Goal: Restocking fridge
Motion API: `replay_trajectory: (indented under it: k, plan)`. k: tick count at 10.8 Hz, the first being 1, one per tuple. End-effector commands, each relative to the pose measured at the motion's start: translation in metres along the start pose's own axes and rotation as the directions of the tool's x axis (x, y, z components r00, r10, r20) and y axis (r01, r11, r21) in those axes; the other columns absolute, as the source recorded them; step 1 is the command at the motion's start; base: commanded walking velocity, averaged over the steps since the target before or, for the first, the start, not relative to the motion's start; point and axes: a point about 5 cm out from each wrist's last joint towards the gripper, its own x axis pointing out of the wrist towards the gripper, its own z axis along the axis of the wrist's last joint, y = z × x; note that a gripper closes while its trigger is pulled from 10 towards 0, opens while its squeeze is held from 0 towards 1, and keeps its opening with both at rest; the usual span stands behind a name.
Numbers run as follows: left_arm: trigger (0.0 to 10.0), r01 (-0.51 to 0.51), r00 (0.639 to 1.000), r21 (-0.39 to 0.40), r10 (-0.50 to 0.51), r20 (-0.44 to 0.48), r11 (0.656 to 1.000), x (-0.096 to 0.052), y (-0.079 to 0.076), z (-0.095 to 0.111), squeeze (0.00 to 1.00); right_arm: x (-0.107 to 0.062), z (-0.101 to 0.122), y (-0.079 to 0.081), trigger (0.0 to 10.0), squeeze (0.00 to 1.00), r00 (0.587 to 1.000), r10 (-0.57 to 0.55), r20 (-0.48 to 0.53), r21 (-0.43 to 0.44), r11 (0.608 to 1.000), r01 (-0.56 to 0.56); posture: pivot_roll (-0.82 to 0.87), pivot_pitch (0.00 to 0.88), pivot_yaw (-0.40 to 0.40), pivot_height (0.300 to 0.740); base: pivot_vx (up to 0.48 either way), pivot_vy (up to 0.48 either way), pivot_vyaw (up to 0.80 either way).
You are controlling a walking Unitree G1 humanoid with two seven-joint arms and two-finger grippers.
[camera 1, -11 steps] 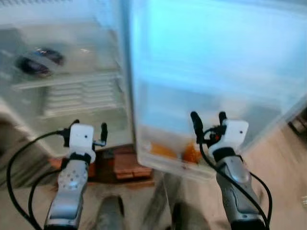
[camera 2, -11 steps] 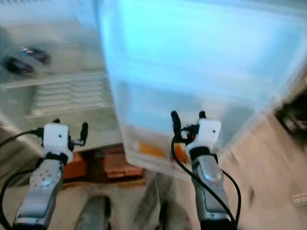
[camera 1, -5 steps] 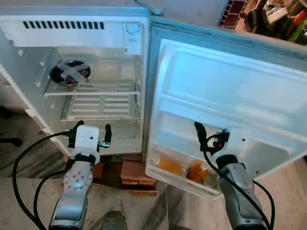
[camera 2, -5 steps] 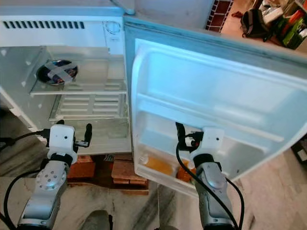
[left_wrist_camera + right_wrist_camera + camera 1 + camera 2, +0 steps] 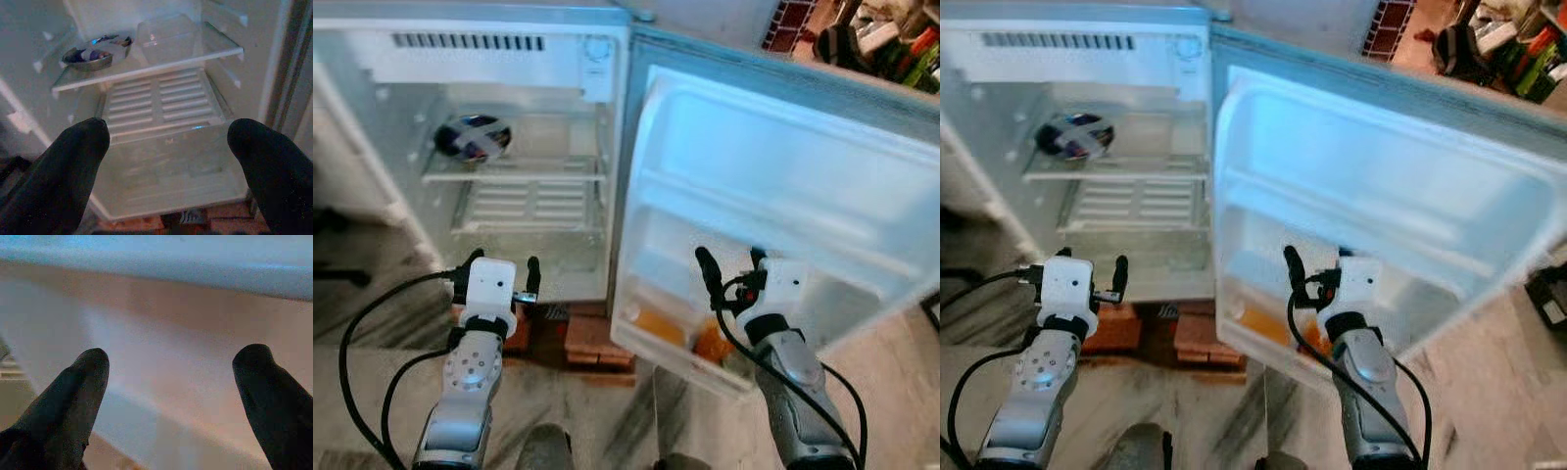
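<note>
Both jaws spread, empty; fridge (image 5: 509,147) stands upright, door (image 5: 783,196) swung open toward the right gripper (image 5: 729,269).

Small white fridge (image 5: 514,157) stands open, its door (image 5: 783,196) swung right; two orange bottles (image 5: 658,326) sit in the door's bottom rack, a foil-covered bowl (image 5: 472,137) on the upper shelf

The fridge (image 5: 509,127) has smooth glossy white plastic walls, a shiny metal bowl (image 5: 93,51) on its clear shelf (image 5: 161,61), and rough bricks (image 5: 597,343) beneath.
</note>
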Motion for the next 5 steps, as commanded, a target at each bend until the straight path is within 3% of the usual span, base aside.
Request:
replay_trajectory:
  k: [1,5]
  plan:
    - [10.0,0.009,1.0,0.001,-0.009,-0.019,1.0,-0.0014,-0.0023,-0.0044,0.0,-0.0002,-0.0002,-0.0053,10.0,0.0,1.0,-0.01,-0.003,-0.009,1.0,0.01,0.16,0.055,-0.068,0.74,-0.266,0.0,0.0]
    - [10.0,0.013,1.0,0.008,-0.013,-0.02,1.0,-0.0017,-0.0025,-0.0052,0.0,0.0039,0.0001,-0.0022,10.0,0.0,1.0,0.005,0.005,-0.014,1.0,-0.005,0.17,0.051,-0.07,0.74,-0.286,0.0,0.0]
